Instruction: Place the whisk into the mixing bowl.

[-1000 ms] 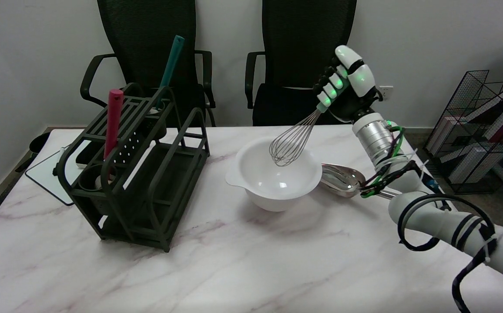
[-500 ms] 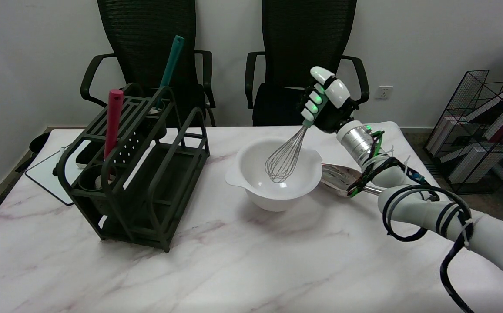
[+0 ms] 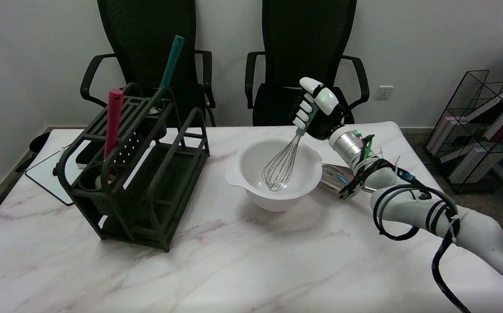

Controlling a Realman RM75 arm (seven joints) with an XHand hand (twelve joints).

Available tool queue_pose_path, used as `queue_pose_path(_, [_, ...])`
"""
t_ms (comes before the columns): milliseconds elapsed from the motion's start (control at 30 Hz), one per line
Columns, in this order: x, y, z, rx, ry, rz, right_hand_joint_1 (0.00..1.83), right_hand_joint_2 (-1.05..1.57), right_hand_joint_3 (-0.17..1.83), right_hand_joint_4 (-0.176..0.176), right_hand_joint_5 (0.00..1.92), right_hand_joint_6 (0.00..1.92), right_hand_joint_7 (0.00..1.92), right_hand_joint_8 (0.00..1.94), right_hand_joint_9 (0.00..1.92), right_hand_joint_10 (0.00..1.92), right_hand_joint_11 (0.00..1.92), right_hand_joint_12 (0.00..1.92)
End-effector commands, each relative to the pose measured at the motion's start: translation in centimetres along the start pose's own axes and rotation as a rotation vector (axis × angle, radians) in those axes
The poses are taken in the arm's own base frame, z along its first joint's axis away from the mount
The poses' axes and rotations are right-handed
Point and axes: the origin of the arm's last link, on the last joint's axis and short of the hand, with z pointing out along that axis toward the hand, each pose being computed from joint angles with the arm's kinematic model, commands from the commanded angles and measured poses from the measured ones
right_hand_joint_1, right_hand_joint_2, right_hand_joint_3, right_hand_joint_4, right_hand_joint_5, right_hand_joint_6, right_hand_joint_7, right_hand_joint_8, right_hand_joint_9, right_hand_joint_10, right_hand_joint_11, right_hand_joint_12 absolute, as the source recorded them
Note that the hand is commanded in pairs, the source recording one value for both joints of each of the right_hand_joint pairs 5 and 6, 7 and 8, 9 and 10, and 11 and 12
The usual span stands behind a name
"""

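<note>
The white mixing bowl [image 3: 238, 174] stands on the marble table right of centre. A wire whisk [image 3: 281, 164] with a teal handle hangs steeply inside it, its wire head low in the bowl near the bottom. My right hand [image 3: 315, 109] grips the whisk's handle above the bowl's far rim, fingers wrapped around it. Whether the wires touch the bowl's bottom cannot be told.
A dark green utensil rack [image 3: 136, 167] stands at the left, holding a red-handled tool [image 3: 113, 123] and a teal-handled tool [image 3: 170, 61]. A shiny metal ladle [image 3: 332, 177] lies just right of the bowl, under my forearm. Two black chairs stand behind the table; a wire bookshelf [image 3: 477, 130] is at the right.
My right hand has moved left and down with the whisk. The whisk's head has gone from above the bowl's rim down into the bowl.
</note>
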Motion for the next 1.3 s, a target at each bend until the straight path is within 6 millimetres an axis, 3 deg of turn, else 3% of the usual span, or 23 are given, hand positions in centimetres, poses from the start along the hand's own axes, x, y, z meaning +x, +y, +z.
queue_pose_path(33, [-0.3, 0.8, 0.1, -0.002, -0.013, -0.007, 0.8, 1.56, 0.86, 0.0, 1.69, 1.69, 1.69, 1.69, 1.64, 1.64, 1.59, 1.59])
queue_pose_path(200, [-0.2, 0.3, -0.1, 0.029, -0.02, -0.002, 0.86, 1.25, 1.03, 0.0, 1.36, 1.36, 1.54, 1.54, 1.52, 1.52, 1.4, 1.4])
queue_pose_path(367, [0.0, -0.2, -0.4, 0.063, -0.023, 0.001, 0.86, 1.15, 1.09, 0.0, 1.3, 1.3, 1.5, 1.5, 1.48, 1.48, 1.29, 1.29])
queue_pose_path(500, [0.1, -0.4, -0.5, 0.075, -0.025, 0.001, 0.88, 1.05, 1.13, 0.0, 1.26, 1.26, 1.46, 1.46, 1.37, 1.37, 0.77, 0.77])
queue_pose_path(767, [1.0, -1.5, -1.1, 0.132, -0.007, 0.009, 0.92, 0.84, 1.25, 0.0, 1.1, 1.1, 1.31, 1.31, 1.09, 1.09, 0.43, 0.43])
queue_pose_path(1100, [2.9, -5.9, -2.9, 0.343, 0.017, 0.029, 0.95, 0.71, 1.28, 0.0, 0.95, 0.95, 1.2, 1.2, 0.89, 0.89, 0.12, 0.12])
queue_pose_path(1300, [4.1, -9.1, -5.3, 0.513, 0.017, 0.02, 0.95, 0.71, 1.27, 0.0, 0.96, 0.96, 1.19, 1.19, 0.84, 0.84, 0.07, 0.07])
